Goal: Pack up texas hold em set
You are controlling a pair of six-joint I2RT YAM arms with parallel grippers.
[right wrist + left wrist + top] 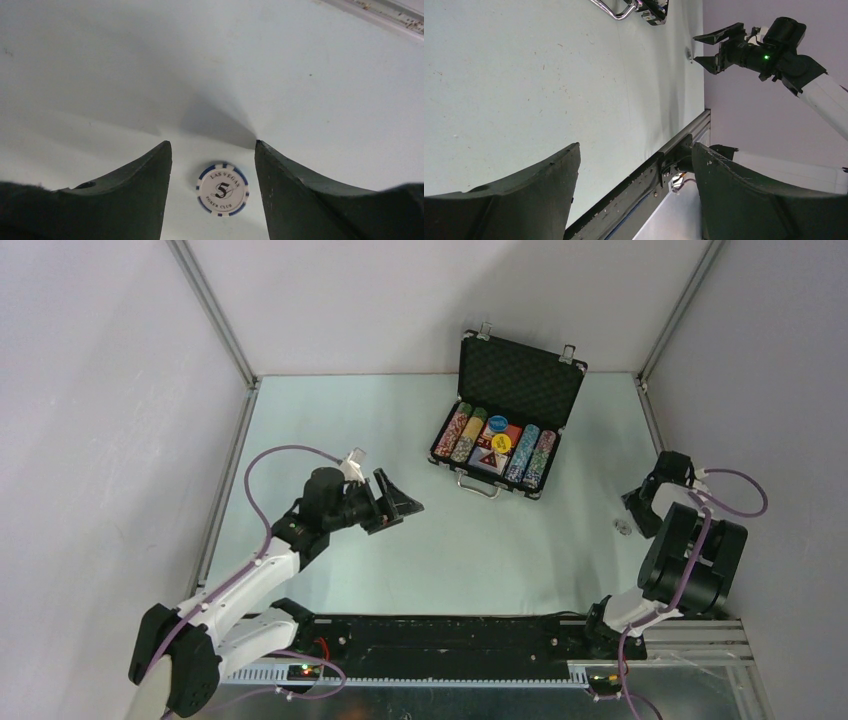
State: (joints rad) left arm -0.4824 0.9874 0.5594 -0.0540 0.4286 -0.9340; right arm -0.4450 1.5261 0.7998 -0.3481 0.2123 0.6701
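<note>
Step in hand: picking up a stray chip [222, 188]. It is lying flat near the right edge of the tabletop [330, 440], well apart from the open case [520, 380] sitting by the far edge. Right gripper [212, 145] is straddling the chip, jaws apart, not touching it. Left gripper [405, 504] is hovering left of centre, jaws wide, empty. Next move probably calls for pinching the thin chip by its rim, then carrying it to the case.

Holds left gripper [398, 502] spread wide over the table's [480, 560] left half; points right gripper [630, 514] down by right edge, jaws parted.
</note>
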